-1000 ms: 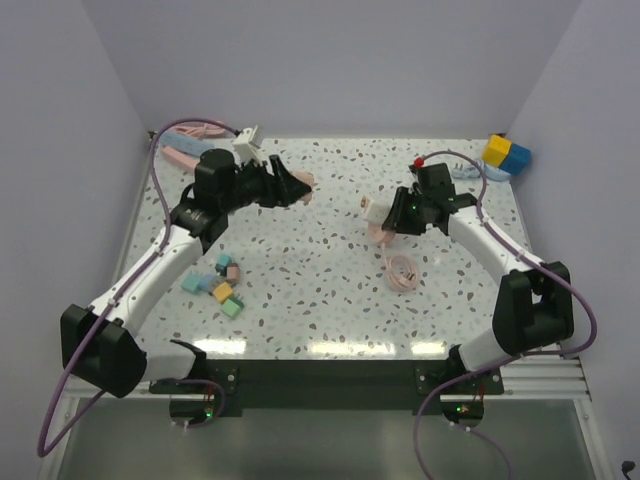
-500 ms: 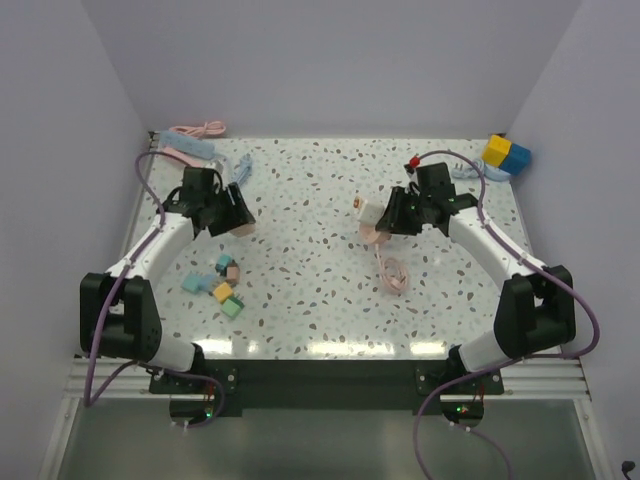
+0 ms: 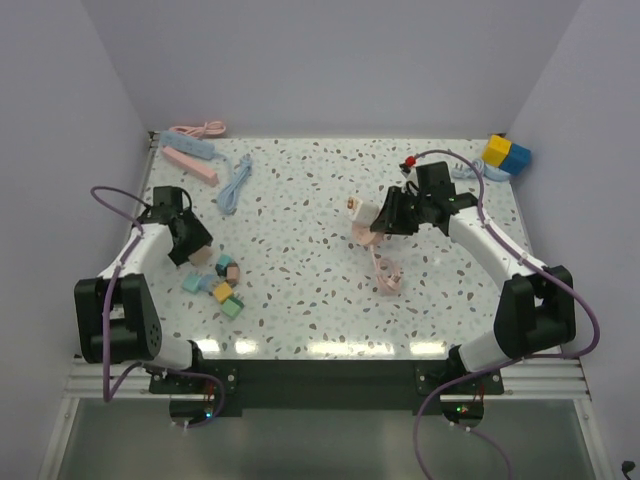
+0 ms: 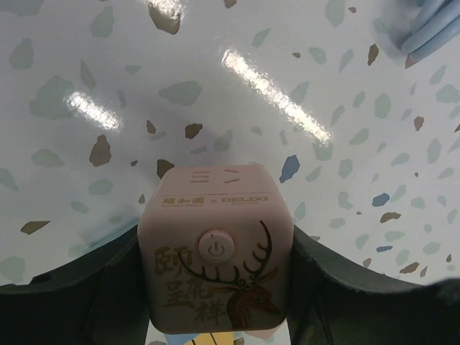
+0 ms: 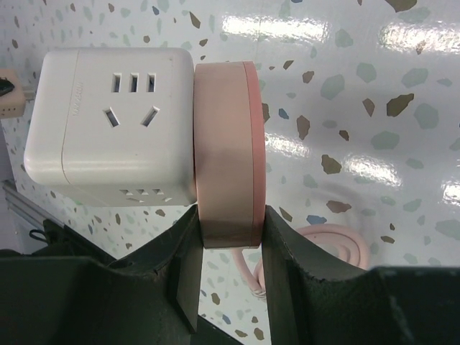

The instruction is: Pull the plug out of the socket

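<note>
My right gripper (image 3: 380, 220) (image 5: 228, 237) is shut on a flat pink plug (image 5: 230, 151), held above the table. The plug is still seated against a white cube socket (image 5: 111, 126) (image 3: 359, 209). Its pink cable (image 3: 387, 275) hangs down to a coil on the table (image 5: 338, 251). My left gripper (image 3: 196, 253) (image 4: 219, 251) is at the left side, shut on a pink cube socket (image 4: 219, 259) with a power button and a deer print, low over the table.
Small coloured blocks (image 3: 224, 283) lie just right of my left gripper. A pink power strip (image 3: 190, 160), a blue cable (image 3: 235, 182) and a pink cable (image 3: 200, 130) lie at the back left. Yellow and blue blocks (image 3: 506, 152) sit at the back right corner.
My left arm has swung from the table's middle back to the left side, carrying the pink cube. My right gripper has shifted slightly left with the plug and white cube.
</note>
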